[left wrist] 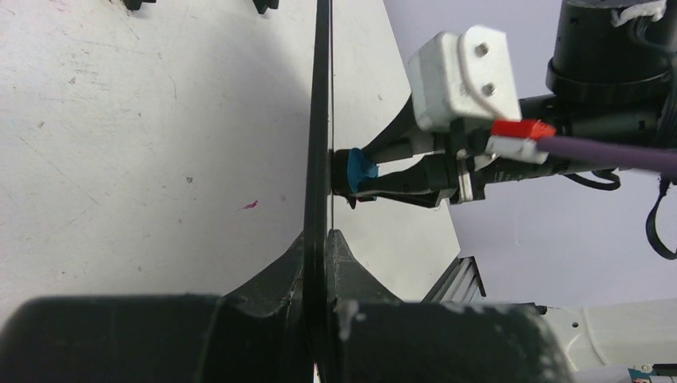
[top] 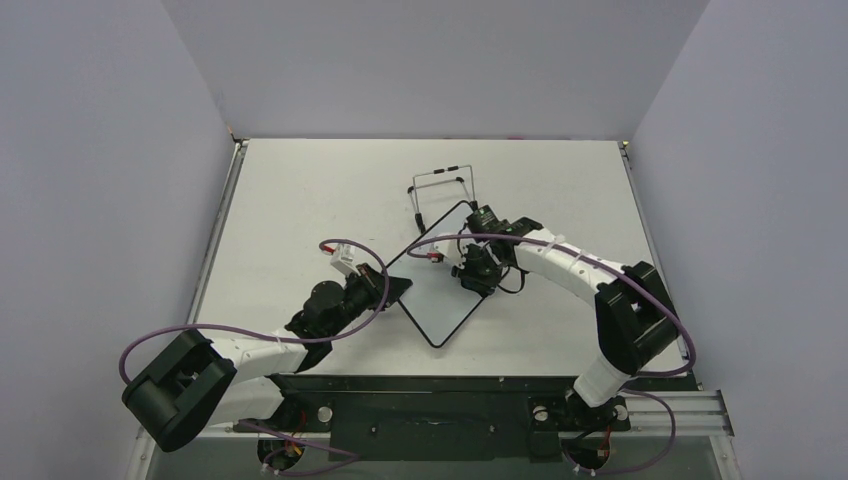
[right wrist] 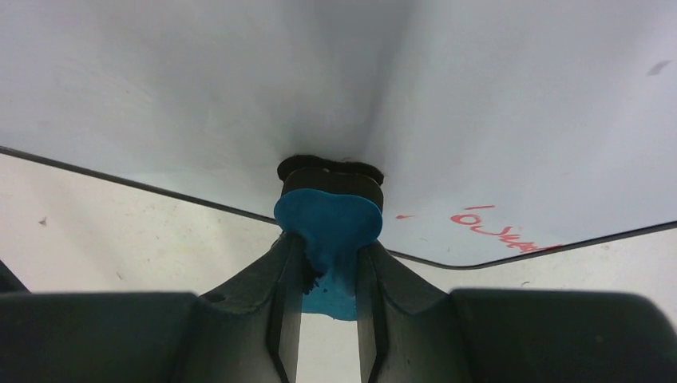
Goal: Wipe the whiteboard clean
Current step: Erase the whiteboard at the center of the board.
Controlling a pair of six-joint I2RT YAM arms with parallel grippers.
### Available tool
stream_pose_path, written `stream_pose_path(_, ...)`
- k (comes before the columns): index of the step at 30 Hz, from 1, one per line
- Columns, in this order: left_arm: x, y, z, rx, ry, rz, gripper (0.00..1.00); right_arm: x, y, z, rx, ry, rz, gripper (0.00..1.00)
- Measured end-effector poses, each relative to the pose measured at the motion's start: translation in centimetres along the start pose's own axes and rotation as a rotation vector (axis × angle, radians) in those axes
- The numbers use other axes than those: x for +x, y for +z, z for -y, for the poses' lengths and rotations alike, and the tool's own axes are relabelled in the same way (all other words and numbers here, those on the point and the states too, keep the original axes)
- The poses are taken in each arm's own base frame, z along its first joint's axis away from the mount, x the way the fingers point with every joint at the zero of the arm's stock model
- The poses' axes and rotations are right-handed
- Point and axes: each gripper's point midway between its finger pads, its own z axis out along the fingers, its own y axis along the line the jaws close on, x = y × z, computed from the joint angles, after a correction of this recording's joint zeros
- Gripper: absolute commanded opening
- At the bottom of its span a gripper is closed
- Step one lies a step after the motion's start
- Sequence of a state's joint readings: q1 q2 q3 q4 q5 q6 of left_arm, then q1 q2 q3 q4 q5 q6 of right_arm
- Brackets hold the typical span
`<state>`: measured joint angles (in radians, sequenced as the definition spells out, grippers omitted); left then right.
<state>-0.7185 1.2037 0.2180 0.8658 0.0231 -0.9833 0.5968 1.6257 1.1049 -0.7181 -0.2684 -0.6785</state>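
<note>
The whiteboard (top: 435,305) is white with a thin black frame and is held tilted off the table at its centre. My left gripper (top: 396,289) is shut on its left edge; in the left wrist view the board shows edge-on (left wrist: 321,120) between my fingertips (left wrist: 326,239). My right gripper (top: 472,268) is shut on the small blue eraser (right wrist: 327,219) and presses its dark pad against the board's face (right wrist: 479,96). Red handwriting (right wrist: 503,231) sits near the board's corner, just right of the eraser. The eraser also shows in the left wrist view (left wrist: 361,167), touching the board.
The silver wire stand (top: 441,186) stands empty on the white table (top: 290,200) just behind the board. Grey walls close in the table on three sides. A small red mark (left wrist: 251,205) lies on the table surface.
</note>
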Motion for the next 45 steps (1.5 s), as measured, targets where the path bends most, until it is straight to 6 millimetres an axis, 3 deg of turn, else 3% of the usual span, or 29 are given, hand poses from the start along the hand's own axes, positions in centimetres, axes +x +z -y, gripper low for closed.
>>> stream_pose_path(2, -0.1, 0.0, 0.0, 0.000, 0.000, 0.003, 0.00, -0.9, -0.4, 0.3, -0.005, 0.015, 0.030, 0.00)
stream_pose_path(5, -0.1, 0.0, 0.2, 0.007, -0.001, 0.002, 0.00, -1.6, -1.1, 2.4, 0.031, 0.066, 0.070, 0.00)
stream_pose_path(7, 0.0, 0.0, 0.2, 0.009, -0.001, 0.001, 0.00, -1.1, -1.2, 4.3, 0.065, 0.112, 0.076, 0.00)
stream_pose_path(10, 0.0, 0.0, 0.1, 0.004, 0.000, -0.002, 0.00, 1.2, -0.1, 5.3, 0.070, 0.158, 0.026, 0.00)
stream_pose_path(16, 0.0, 0.0, 0.0, -0.001, -0.003, -0.001, 0.00, 3.2, 0.7, 2.8, 0.030, 0.109, -0.045, 0.00)
stream_pose_path(19, 0.0, 0.0, 0.0, 0.001, 0.000, 0.000, 0.00, 2.5, 0.6, 0.8, -0.011, 0.054, -0.057, 0.00)
stream_pose_path(23, -0.1, 0.0, 0.0, -0.001, 0.003, 0.004, 0.00, 1.3, 0.2, 0.0, -0.041, 0.054, -0.034, 0.00)
stream_pose_path(28, 0.0, 0.0, 0.2, 0.006, 0.001, 0.000, 0.00, -0.7, -1.0, 3.2, 0.025, 0.123, 0.045, 0.00)
stream_pose_path(30, 0.0, 0.0, 0.3, 0.011, 0.001, 0.000, 0.00, -0.5, -1.3, 4.9, 0.064, 0.154, 0.059, 0.00)
stream_pose_path(33, 0.0, 0.0, 0.3, 0.010, 0.002, 0.000, 0.00, 0.9, -0.8, 5.7, 0.075, 0.183, 0.029, 0.00)
stream_pose_path(38, 0.1, -0.1, 0.1, 0.003, 0.000, -0.004, 0.00, 2.7, 0.4, 3.4, 0.024, 0.131, -0.053, 0.00)
stream_pose_path(42, 0.0, 0.0, 0.1, 0.004, 0.003, -0.002, 0.00, 1.8, 0.2, 0.8, -0.021, 0.056, -0.068, 0.00)
stream_pose_path(45, -0.1, 0.0, 0.0, 0.001, 0.005, 0.002, 0.00, 0.8, 0.0, 0.1, -0.041, 0.042, -0.050, 0.00)
